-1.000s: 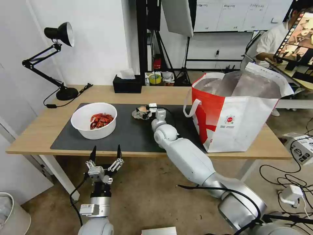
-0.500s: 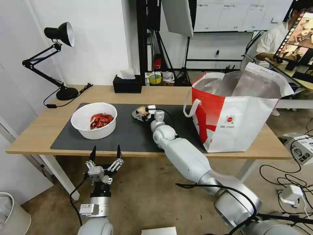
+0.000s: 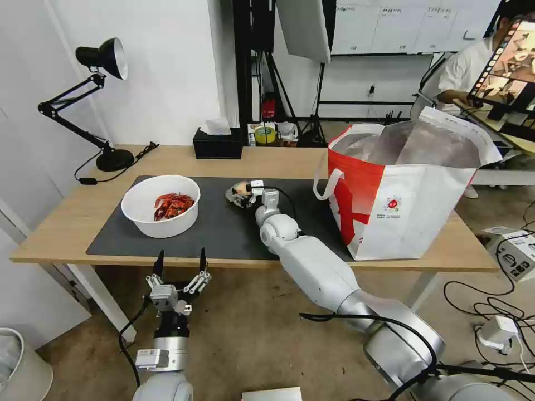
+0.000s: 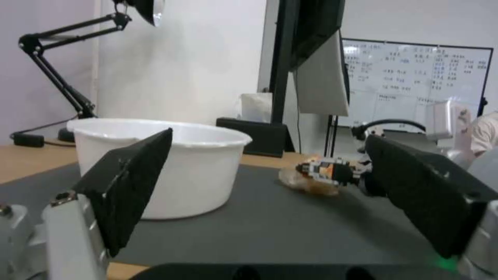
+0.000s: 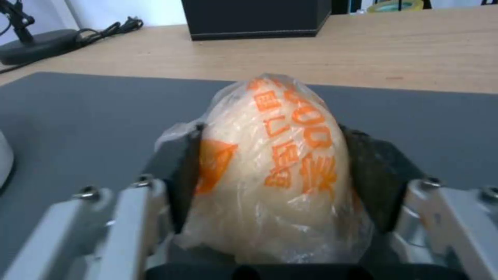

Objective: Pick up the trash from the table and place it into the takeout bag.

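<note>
The plastic-wrapped pale lump point(image 3: 239, 189) lies mid-mat on the table point(image 3: 267, 159). My right gripper point(image 3: 248, 192) is shut on it, and both black pads press its sides point(image 5: 270, 130). I cannot tell whether the lump point(image 4: 311, 182) is off the mat. The white bowl point(image 3: 161, 225) of red crayfish shells stands on the mat's left part. The red-and-white takeout bag point(image 3: 407, 206) stands open at the table's right end. My left gripper point(image 3: 180, 262) is held open in front of the table's front edge, facing the bowl point(image 4: 202, 171).
A black tissue box point(image 3: 218, 143) sits at the table's back edge and a black desk lamp point(image 3: 106, 111) at its back left. The dark mat point(image 3: 223, 228) has bare room between the bowl and my right arm. Cables lie on the floor at the right.
My right arm has edged slightly to the left with its gripper staying at the lump. The left arm has not moved.
</note>
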